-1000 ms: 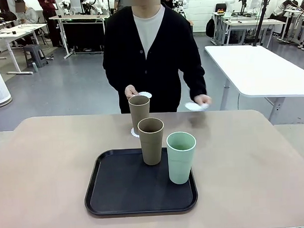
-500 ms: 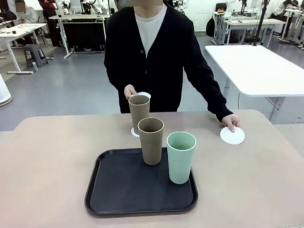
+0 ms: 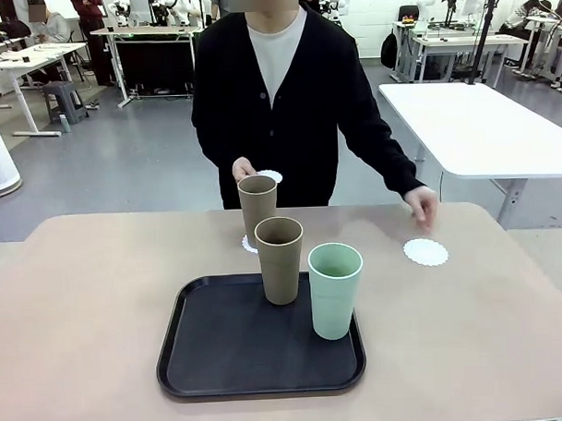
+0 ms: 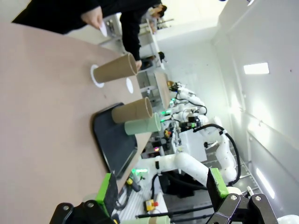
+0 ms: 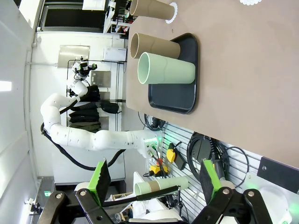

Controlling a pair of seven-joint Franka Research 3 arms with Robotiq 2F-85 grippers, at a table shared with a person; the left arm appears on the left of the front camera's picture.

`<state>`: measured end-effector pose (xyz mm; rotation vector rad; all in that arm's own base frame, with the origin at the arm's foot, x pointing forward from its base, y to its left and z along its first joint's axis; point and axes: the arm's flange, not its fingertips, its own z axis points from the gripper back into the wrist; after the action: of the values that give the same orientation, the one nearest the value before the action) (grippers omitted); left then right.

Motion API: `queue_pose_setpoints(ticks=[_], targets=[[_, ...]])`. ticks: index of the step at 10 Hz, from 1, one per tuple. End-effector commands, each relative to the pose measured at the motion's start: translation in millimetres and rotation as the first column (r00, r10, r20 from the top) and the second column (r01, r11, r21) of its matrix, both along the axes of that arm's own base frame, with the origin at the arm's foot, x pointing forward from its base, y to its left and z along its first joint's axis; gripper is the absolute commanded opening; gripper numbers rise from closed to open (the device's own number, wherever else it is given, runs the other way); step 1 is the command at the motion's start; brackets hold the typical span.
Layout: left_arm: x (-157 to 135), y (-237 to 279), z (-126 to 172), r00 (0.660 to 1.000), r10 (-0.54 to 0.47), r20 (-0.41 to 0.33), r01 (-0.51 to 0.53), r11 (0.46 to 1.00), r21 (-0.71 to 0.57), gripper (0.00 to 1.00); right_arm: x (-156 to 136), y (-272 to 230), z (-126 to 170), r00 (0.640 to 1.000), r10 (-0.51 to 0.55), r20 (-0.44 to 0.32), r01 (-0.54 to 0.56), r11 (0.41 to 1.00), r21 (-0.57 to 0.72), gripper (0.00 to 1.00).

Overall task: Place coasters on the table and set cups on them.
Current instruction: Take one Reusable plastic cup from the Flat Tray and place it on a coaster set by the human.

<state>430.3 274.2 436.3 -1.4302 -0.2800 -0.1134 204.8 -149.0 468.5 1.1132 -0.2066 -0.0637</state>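
Front view: one tan cup (image 3: 258,204) stands on a coaster (image 3: 248,243) near the far edge of the tabletop (image 3: 99,300), so one setting looks done. A second coaster (image 3: 425,252) lies bare toward the far right corner, with a person's hand (image 3: 421,206) hovering just beyond it. The other hand (image 3: 243,168) holds a third coaster (image 3: 269,176) past the far edge. The second tan cup (image 3: 279,259) and the mint cup (image 3: 335,290) stand on the tray (image 3: 189,361) by the near edge. I judge the task about a third through: one coaster to lay, two cups to set.

The coasters are thin white paper with scalloped edges. The cups are matte, tall, tapered and handleless. The tray is black with a shallow rim and rounded corners, and the tabletop is plain beige-pink.

The left gripper (image 4: 163,189) and right gripper (image 5: 154,179) both gape wide, with nothing between their fingers.
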Motion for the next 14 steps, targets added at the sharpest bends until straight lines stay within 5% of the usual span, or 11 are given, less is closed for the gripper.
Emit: queue_pose_setpoints(ticks=[1,6,10,13,14], targets=[[0,-1,2,1.000,-0.003,0.002,0.003,1.000,-0.001,1.00,1,0,0,1.000,0.007,0.018,-0.007,1.000,0.012,1.00],[0,-1,2,1.000,-0.003,0.002,0.003,1.000,-0.001,1.00,0,0,0,1.000,0.000,0.000,0.000,1.000,0.000,1.00],[0,-1,2,1.000,-0.003,0.002,0.003,1.000,-0.001,1.00,64,77,54,0.971,0.200,0.132,-0.122,0.886,-0.446,1.00],[0,-1,2,1.000,-0.003,0.002,0.003,1.000,-0.001,1.00,99,149,63,0.888,0.431,0.157,-0.228,0.712,-0.664,1.00],[0,-1,2,1.000,-0.003,0.002,0.003,1.000,-0.001,1.00,99,168,56,0.812,0.562,0.156,-0.313,0.646,-0.696,1.00]])
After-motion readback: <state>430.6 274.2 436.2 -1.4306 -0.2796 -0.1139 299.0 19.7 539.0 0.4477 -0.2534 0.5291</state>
